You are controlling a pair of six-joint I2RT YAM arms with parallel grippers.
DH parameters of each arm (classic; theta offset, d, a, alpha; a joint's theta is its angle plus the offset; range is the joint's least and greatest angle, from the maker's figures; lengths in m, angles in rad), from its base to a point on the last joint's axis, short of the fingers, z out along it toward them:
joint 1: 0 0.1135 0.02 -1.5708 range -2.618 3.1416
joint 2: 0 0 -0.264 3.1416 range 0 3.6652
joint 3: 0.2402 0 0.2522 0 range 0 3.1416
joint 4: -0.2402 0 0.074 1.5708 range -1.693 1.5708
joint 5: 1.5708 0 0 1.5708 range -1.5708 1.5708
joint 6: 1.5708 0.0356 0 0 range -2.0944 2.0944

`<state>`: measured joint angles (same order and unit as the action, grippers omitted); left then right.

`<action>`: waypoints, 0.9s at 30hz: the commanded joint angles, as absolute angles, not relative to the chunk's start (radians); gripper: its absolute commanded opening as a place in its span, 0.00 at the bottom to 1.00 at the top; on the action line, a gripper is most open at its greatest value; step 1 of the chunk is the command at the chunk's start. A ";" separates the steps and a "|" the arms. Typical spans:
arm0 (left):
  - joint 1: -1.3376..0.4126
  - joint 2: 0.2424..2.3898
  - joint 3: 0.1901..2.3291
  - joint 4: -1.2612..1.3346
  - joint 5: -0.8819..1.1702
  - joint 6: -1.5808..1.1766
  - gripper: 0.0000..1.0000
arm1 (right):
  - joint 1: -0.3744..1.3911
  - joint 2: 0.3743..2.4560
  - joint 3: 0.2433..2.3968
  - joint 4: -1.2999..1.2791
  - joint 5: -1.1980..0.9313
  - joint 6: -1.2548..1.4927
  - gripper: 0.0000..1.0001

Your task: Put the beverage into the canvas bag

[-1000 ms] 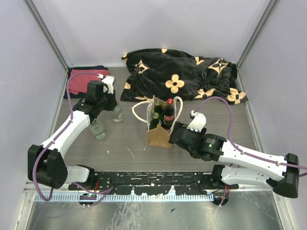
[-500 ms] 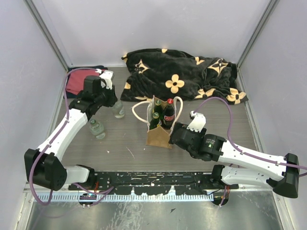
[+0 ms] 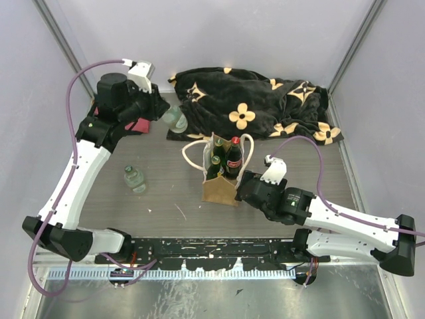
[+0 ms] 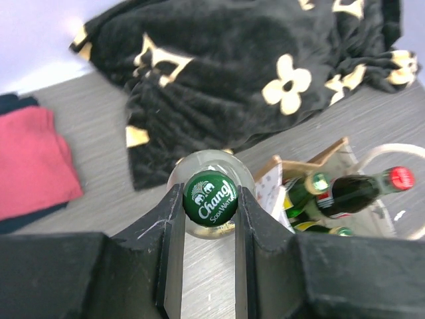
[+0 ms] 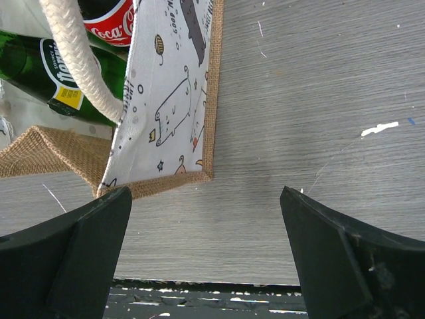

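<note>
My left gripper is shut on the neck of a clear soda bottle with a green Chang cap, held high in the air left of and behind the canvas bag; the bottle also shows in the top view. The small tan bag with white rope handles stands mid-table and holds green bottles and a red-capped cola bottle. It shows in the left wrist view and the right wrist view. My right gripper is open and empty, held above the table just right of the bag.
A second clear bottle with a green cap stands at the left of the table. A black flower-patterned blanket lies along the back. A red cloth on a dark one lies at the back left. Grey walls close in three sides.
My left gripper has lifted the clear bottle off the table and carried it up and toward the back. The right arm has barely moved.
</note>
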<state>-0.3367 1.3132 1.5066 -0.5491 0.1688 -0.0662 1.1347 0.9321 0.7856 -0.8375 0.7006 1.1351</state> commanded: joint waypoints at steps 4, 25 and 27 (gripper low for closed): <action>-0.488 1.321 1.693 -0.521 0.239 -0.120 0.00 | 1.132 0.901 0.784 -0.812 0.718 1.142 1.00; -0.834 1.328 1.578 -0.497 0.162 -0.158 0.00 | 1.132 0.841 0.795 -0.869 0.749 1.157 1.00; -0.847 1.340 1.570 -0.487 0.157 -0.162 0.00 | 1.132 0.836 0.796 -0.878 0.752 1.157 1.00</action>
